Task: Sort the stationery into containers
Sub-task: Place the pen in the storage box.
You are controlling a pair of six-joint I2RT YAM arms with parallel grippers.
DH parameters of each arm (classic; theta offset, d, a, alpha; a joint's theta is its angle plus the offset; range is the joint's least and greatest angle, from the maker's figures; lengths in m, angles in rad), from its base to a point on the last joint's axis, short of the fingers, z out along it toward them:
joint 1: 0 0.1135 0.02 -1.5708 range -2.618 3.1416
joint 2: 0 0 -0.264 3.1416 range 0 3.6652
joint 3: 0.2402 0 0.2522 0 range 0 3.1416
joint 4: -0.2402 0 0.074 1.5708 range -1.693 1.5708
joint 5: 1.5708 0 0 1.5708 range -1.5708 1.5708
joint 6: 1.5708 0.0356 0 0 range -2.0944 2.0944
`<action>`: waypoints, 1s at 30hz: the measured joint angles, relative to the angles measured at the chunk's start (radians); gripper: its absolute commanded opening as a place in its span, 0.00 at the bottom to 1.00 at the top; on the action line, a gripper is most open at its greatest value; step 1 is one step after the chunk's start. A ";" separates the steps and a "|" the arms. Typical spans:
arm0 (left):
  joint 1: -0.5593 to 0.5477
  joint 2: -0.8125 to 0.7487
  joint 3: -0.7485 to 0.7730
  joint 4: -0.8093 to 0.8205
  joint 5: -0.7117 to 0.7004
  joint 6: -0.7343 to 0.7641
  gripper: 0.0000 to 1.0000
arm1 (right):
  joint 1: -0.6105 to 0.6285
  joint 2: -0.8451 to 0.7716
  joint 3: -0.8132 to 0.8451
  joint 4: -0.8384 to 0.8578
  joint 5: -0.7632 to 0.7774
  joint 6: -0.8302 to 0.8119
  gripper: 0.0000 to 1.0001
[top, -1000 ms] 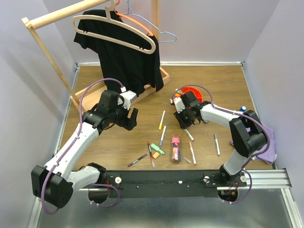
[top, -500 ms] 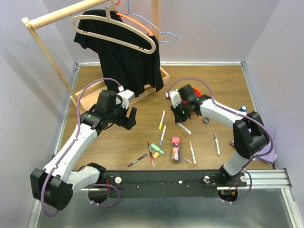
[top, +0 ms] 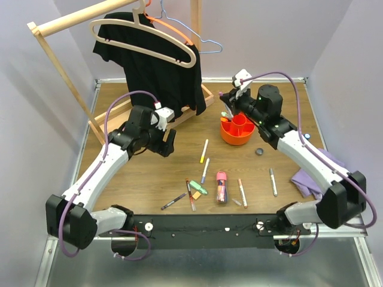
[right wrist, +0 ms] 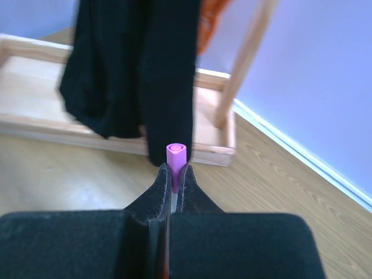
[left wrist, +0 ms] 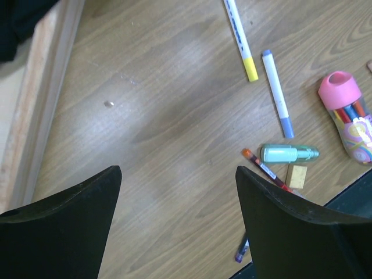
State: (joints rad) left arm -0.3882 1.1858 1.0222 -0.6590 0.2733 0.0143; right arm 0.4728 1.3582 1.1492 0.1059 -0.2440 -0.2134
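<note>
Right gripper point(right wrist: 173, 175) pinches one pink-capped pen point(right wrist: 175, 153) tight, near the one orange organiser point(top: 230, 139). Left gripper point(left wrist: 177, 192) hangs wide open, empty. On the table point(top: 149, 173) we count six loose slim pens point(top: 204, 150), one green highlighter point(top: 199, 189) and one pink tube point(top: 221, 186).

Right hand point(top: 230, 108) rose from low over the middle of the desk point(top: 149, 179), where it had hung among the loose pens, and swung back above the far rim of the orange organiser point(top: 237, 134), which its arm had hidden. A pale pen that lay just beside it had left the desk; a pink-capped pen point(right wrist: 176, 153) stood pinched between its fingers. Left hand point(top: 169, 145) edged slightly farther back.
</note>
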 measured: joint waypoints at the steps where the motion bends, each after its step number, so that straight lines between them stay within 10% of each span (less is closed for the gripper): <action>1: 0.000 0.013 0.020 -0.001 0.000 0.003 0.88 | -0.008 0.010 -0.012 0.030 0.010 0.000 0.01; 27: -0.002 0.239 0.227 -0.012 0.003 0.042 0.88 | -0.227 0.299 -0.146 0.357 0.051 0.016 0.01; 30: -0.007 0.248 0.232 -0.012 0.003 0.045 0.88 | -0.233 0.314 -0.155 0.366 0.052 0.021 0.31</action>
State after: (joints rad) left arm -0.3950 1.4338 1.2537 -0.6708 0.2764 0.0597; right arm 0.2394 1.6722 0.9943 0.4721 -0.1921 -0.1921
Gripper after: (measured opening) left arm 0.883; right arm 0.025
